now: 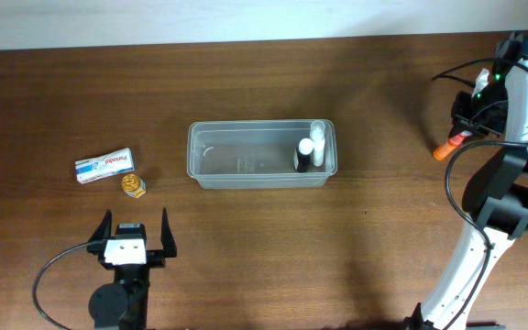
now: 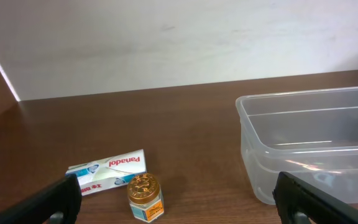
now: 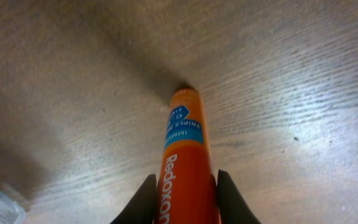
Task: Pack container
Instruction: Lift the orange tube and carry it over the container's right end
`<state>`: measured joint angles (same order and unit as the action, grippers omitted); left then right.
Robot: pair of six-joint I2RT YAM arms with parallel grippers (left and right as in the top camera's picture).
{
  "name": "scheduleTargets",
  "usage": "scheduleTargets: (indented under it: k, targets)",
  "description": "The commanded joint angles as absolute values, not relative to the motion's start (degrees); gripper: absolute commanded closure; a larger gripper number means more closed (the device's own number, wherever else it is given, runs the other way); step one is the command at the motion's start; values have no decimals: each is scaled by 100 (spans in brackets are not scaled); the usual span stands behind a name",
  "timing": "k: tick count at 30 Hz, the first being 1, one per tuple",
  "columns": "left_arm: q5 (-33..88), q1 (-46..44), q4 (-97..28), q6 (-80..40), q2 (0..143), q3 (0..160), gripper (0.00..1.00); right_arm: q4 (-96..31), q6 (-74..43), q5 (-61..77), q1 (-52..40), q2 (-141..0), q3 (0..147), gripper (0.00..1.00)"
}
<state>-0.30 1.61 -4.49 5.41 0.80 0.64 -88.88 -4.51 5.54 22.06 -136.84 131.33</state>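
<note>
Dark wood surface (image 1: 365, 238); container (image 1: 246, 125) at centre, right gripper (image 3: 185, 190) clamped on an orange Redoxon tube (image 3: 184, 143) well off to the right.
Most of the tube stuck out past the fingers, so it could swing or slide on the carry. 2 small bottles (image 1: 304, 154) stood at the container's right end; a skewed drop would likely topple them. Wide-open left gripper (image 1: 137, 234) sat empty near the Panadol box (image 1: 104, 166) and gold-lidded jar (image 1: 134, 184).

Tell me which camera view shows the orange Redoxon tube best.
Right wrist: the orange tube sits in the lower middle of the frame, clamped between the fingers of the right end effector, with the Redoxon label readable. Overhead shows only the tube's small orange end poking out at the far right. Left wrist does not show it.
</note>
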Motion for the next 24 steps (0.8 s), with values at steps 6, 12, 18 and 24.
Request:
scheduleTargets:
  k: [6, 12, 18, 24]
  targets:
    - [-23, 139, -478, 633, 34, 49, 1, -9135, -471, 891, 2128, -13353, 13305, 82]
    - [-23, 139, -478, 633, 34, 49, 1, -9389, -336, 1293, 1844, -12995, 13649, 82]
    - [-23, 139, -478, 633, 34, 49, 1, -9736, -336, 1302, 1313, -12645, 14219, 82]
    - [-23, 139, -478, 633, 34, 49, 0, -9736, -340, 1319, 779, -12022, 14315, 82]
